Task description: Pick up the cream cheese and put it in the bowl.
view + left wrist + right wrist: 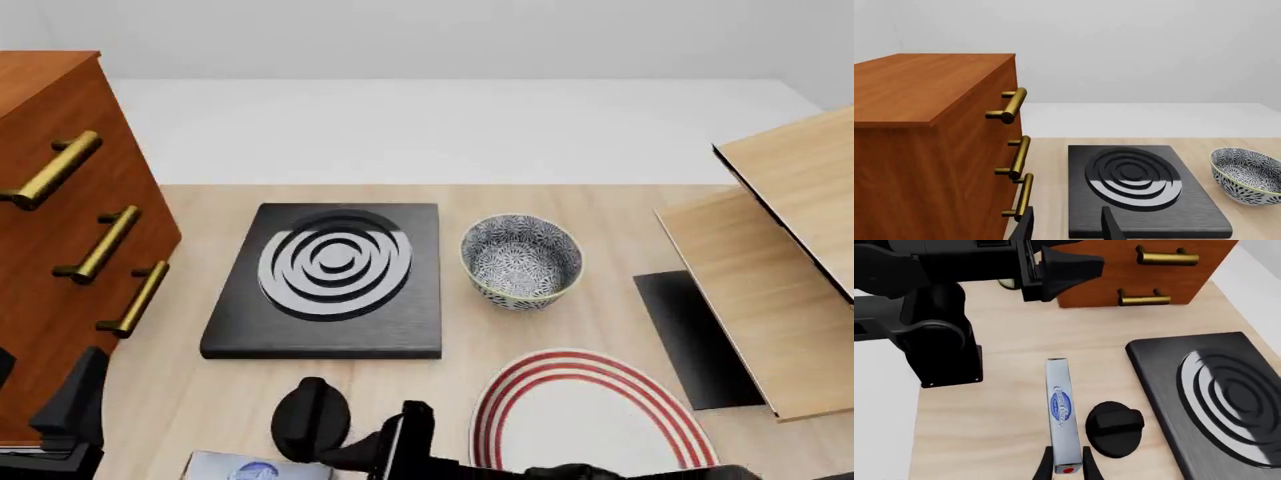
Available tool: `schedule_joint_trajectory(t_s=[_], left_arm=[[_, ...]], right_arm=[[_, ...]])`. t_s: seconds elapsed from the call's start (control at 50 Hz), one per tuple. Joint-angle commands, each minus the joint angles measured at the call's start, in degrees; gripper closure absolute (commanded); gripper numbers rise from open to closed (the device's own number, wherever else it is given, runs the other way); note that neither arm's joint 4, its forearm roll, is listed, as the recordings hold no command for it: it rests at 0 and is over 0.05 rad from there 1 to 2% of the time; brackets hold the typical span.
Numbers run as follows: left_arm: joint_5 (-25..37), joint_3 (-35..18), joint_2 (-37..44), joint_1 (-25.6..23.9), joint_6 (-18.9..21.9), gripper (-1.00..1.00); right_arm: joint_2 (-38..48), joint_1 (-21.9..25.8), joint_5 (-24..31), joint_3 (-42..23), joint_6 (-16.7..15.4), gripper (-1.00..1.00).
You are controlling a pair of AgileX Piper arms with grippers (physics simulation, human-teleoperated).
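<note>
Pale grey-blue flat cream cheese box (pixel 1061 415) with dark blue oval logo, lying on the light wooden counter (pixel 1001 440), its red-marked end set between the two fingers of the right pincer (pixel 1067 469), apparently gripped though contact unclear. Just beside it, a black round knob (pixel 1115 428) and the black stove slab with ringed burner (pixel 334 275). Well apart, the blue-and-white speckled deep bowl (pixel 522 261). Left pincer (pixel 1066 225) parted, clasping nothing, facing the brown wooden drawer cabinet (pixel 927 145)
</note>
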Motion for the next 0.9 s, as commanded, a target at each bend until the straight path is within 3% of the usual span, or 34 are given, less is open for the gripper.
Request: schedule_joint_trajectory(t_s=[0.02, 0.24, 0.38, 0.42, 0.46, 0.48, 0.74, 0.76, 0.8, 0.84, 0.9], left_arm=[[0.00, 0.00, 0.00, 0.00, 0.00, -1.00], [0.00, 0.00, 0.00, 0.00, 0.00, -1.00], [0.00, 0.00, 0.00, 0.00, 0.00, -1.00], [0.00, 0.00, 0.00, 0.00, 0.00, -1.00], [0.00, 0.00, 0.00, 0.00, 0.00, -1.00], [0.00, 0.00, 0.00, 0.00, 0.00, -1.00], [0.00, 0.00, 0.00, 0.00, 0.00, -1.00], [0.00, 0.00, 0.00, 0.00, 0.00, -1.00], [0.00, 0.00, 0.00, 0.00, 0.00, -1.00], [0.00, 0.00, 0.00, 0.00, 0.00, -1.00], [0.00, 0.00, 0.00, 0.00, 0.00, -1.00]], right_arm=[[-9.48, -3.40, 3.52, 4.15, -1.22, 1.00], [-20.39, -7.66, 10.51, 5.67, -3.26, 1.00], [-26.47, -10.58, 16.25, 5.10, -3.11, 1.00], [-28.95, -11.68, 18.52, 4.41, -1.71, 1.00], [-29.51, -12.86, 19.61, 4.43, -2.97, 1.00], [-30.89, -13.18, 20.87, 3.87, -1.20, 1.00], [-33.70, -18.98, 28.44, 1.16, -1.52, 1.00], [-33.65, -20.63, 28.97, 1.45, -3.22, 1.00], [-33.97, -21.12, 30.42, 0.42, -1.71, 1.00], [-34.50, -23.46, 32.03, 0.00, -3.14, 1.00], [-34.95, -23.63, 33.71, -1.32, -2.11, 1.00]])
